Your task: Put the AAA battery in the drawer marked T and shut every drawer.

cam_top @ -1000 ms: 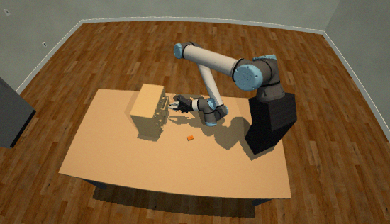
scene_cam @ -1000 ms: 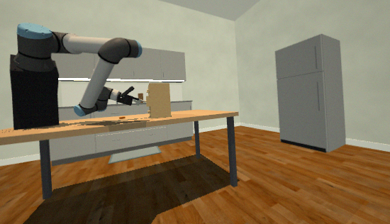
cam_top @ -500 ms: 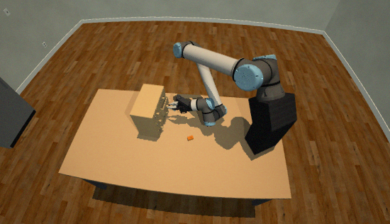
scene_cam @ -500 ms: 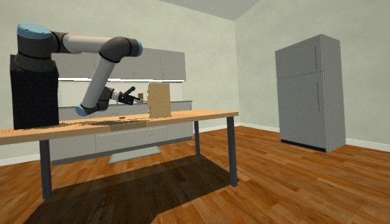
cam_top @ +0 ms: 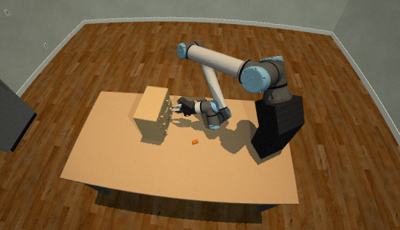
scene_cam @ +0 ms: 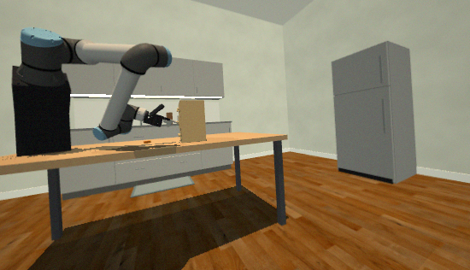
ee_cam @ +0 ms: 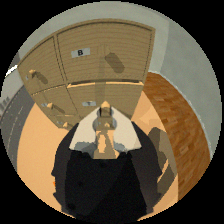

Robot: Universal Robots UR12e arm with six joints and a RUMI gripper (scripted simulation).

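Tool: and here it is, level with the drawer fronts, its tip end right at a knob; the tool (cam_top: 173, 108) (scene_cam: 176, 122) (ee_cam: 105, 107) points toward the chest (cam_top: 152, 103) (scene_cam: 192, 121) (ee_cam: 110, 37).
Fingers: close together, only a slim gap showing; the pale fingers narrow toward their tips.
Knob at the tips: a small knob (ee_cam: 105, 104) sits right there in the wrist view, but whether it is clamped or merely touched, I cannot tell.
Drawer ahead: a bright strip runs along the upper edge of the drawer front (ee_cam: 77, 95), just below B, so it looks slightly out; its label (ee_cam: 89, 104) is too small to read.
Drawer B: a wide front above, the B label (ee_cam: 80, 52) nice and clear.
Left column: three more knobs in view, the highest knob (ee_cam: 32, 73) throwing a shadow.
Chest: standing upright on the tabletop (cam_top: 174, 176) (scene_cam: 248, 137).
Orange item: small, out on the tabletop between chest and arm base, well apart from the tool; the orange item (cam_top: 195, 141) (scene_cam: 147, 141) is too coarse to name.
AAA battery: I cannot tell where it is.
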